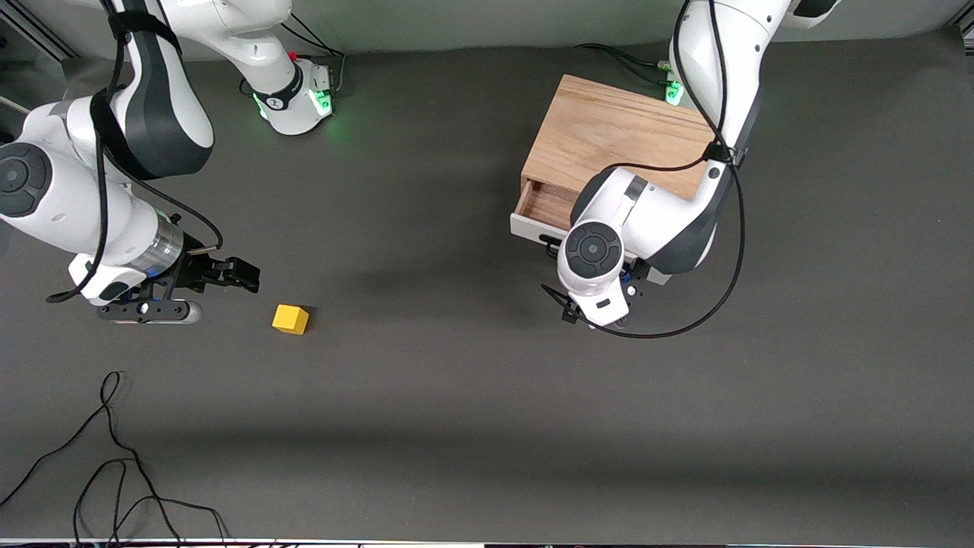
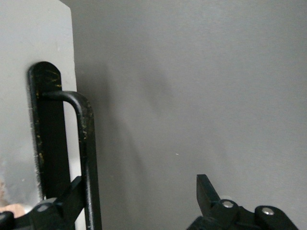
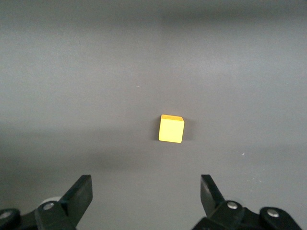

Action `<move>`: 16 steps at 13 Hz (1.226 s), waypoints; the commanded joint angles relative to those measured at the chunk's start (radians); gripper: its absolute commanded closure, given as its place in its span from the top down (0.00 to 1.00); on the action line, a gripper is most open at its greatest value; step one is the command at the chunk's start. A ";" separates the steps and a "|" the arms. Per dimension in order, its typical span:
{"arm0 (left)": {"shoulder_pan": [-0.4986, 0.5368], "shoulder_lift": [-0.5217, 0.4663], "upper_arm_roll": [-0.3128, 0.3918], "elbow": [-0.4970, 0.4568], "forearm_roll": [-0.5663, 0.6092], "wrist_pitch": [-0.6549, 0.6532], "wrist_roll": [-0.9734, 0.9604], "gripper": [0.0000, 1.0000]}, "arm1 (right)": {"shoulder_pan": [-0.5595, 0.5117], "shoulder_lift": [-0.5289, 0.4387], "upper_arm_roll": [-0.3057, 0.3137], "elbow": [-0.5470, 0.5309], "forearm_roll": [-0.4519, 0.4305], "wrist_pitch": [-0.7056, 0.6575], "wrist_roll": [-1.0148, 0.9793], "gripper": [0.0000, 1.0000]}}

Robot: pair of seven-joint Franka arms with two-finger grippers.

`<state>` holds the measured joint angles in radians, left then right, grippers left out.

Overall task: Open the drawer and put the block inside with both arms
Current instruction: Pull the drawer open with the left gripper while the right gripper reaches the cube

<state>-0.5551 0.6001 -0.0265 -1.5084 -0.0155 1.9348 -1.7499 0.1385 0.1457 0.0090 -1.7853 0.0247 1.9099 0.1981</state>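
Two open grippers are shown: the right gripper (image 3: 146, 191), fingers apart, faces the block (image 1: 291, 319), lower left of centre, judged light, rigid, best pinched across flat opposite faces, while the left gripper (image 2: 139, 201), fingers spread, straddles the handle (image 2: 86, 158) of the partly open drawer (image 1: 542, 205), upper right.

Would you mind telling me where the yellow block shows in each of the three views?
Front view: the block lies on the grey table, beside the right hand, toward the right arm's end.
Right wrist view: the block sits mid-picture, ahead of the open fingers.
Left wrist view: not in it.
Shared landmark: the right hand.
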 commanded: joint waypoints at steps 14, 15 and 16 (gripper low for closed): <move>0.009 0.089 -0.003 0.148 -0.004 0.128 -0.006 1.00 | -0.008 0.066 -0.032 -0.078 0.032 0.119 0.034 1.00; 0.009 0.089 -0.003 0.149 -0.004 0.136 -0.008 1.00 | -0.010 0.080 -0.034 -0.088 0.032 0.142 0.034 1.00; 0.009 0.089 -0.003 0.152 -0.004 0.138 -0.010 1.00 | -0.007 0.075 -0.038 -0.106 0.032 0.164 0.032 1.00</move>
<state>-0.5465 0.6626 -0.0275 -1.4115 -0.0155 2.0552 -1.7499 0.1329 0.2151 -0.0241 -1.8715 0.0401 2.0344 0.2147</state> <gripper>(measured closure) 0.000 0.000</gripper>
